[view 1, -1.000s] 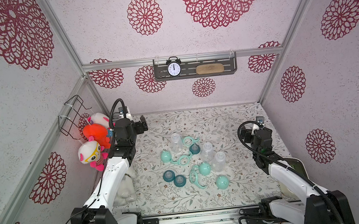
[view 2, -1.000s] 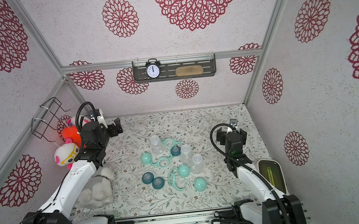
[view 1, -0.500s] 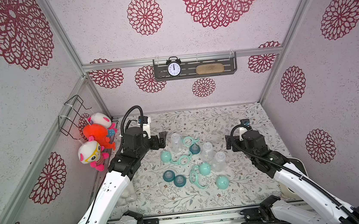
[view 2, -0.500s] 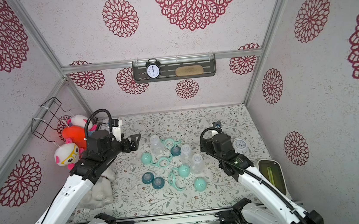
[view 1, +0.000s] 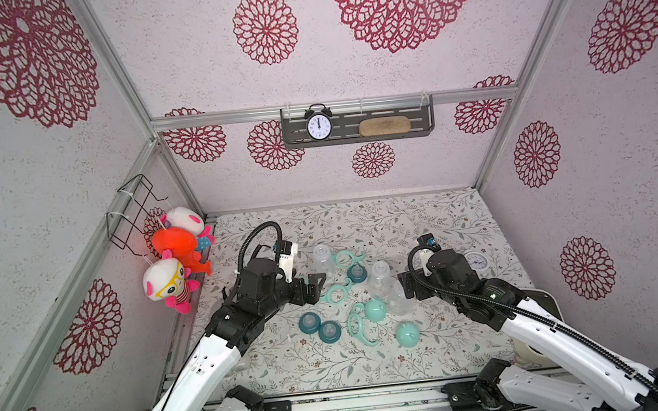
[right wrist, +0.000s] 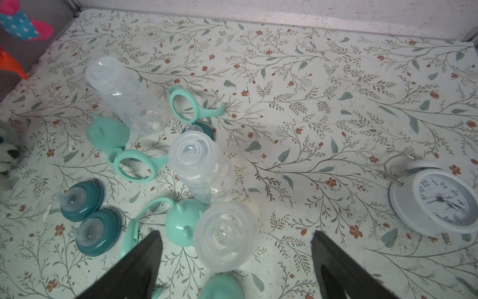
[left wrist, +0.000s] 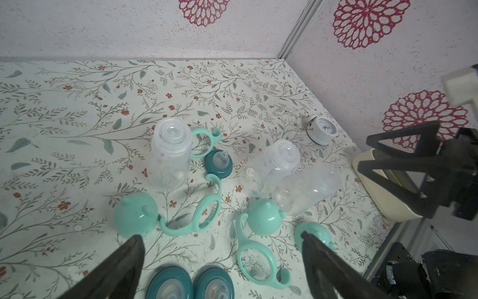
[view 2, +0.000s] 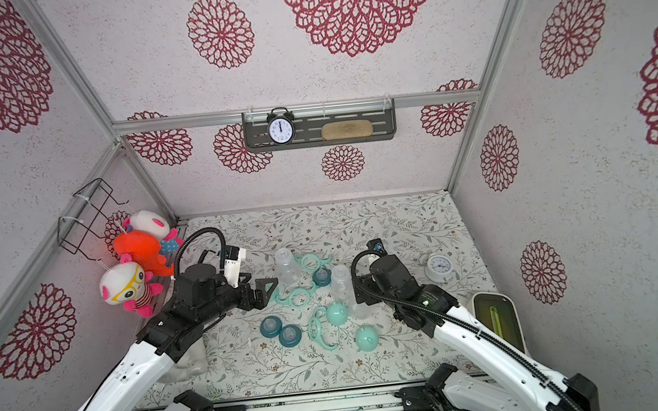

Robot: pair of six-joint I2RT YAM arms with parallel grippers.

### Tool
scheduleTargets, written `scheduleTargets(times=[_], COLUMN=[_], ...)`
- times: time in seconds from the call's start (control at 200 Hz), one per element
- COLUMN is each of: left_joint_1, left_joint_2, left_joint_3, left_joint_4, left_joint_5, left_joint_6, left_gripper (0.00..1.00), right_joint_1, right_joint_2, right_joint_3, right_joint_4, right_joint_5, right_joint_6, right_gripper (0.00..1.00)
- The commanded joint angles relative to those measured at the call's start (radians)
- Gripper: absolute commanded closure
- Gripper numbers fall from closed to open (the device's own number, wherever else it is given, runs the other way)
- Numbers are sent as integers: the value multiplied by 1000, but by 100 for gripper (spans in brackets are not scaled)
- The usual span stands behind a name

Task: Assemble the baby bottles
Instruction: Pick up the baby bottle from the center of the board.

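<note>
The baby bottles lie in parts at mid-table. In both top views three clear bottle bodies show (view 1: 323, 258) (view 1: 379, 278) (view 2: 360, 308). Mint handle rings (view 1: 335, 292), dark teal nipple collars (view 1: 310, 323) and mint dome caps (view 1: 375, 310) lie among them. My left gripper (view 1: 314, 288) hangs open at the cluster's left edge. In the left wrist view a cap (left wrist: 135, 218) sits by one of its fingers (left wrist: 129, 259). My right gripper (view 1: 407, 286) is open at the right edge. In the right wrist view the nearest bottle (right wrist: 225, 235) lies just ahead of its spread fingers, untouched.
A small white alarm clock (view 1: 476, 260) stands right of the parts. A cream box (view 2: 494, 318) sits at the table's right edge. Plush toys (view 1: 177, 246) hang on the left wall, and a grey shelf (view 1: 358, 140) with a black clock is on the back wall.
Both arms have swung in from the sides to the cluster of parts. The left gripper now covers the leftmost mint cap in the top views. No part has moved.
</note>
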Motion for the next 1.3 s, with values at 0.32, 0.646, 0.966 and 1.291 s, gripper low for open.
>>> scheduleTargets(times=[0.32,0.646,0.966,1.291], left_joint_1=[-70,-70,-70,-70], left_joint_2=[-187,-182,-148,-141], left_joint_3=[-182,-183,-183,-185], left_joint_4=[161,137,154,160], left_joint_5=[-55,-62,-53,-50], left_joint_6=[-58,-56,-62,-64], left_gripper=[2,2,2,2], right_joint_1=[36,36,32,25], right_joint_2=[63,112,147,150], right_joint_3=[-94,-151,-192,-224], right_joint_4=[62,175,247,302], right_joint_5=[-18,7,17,11], right_joint_6=[0,-1,-1,-1], right_gripper=[10,14,19,29])
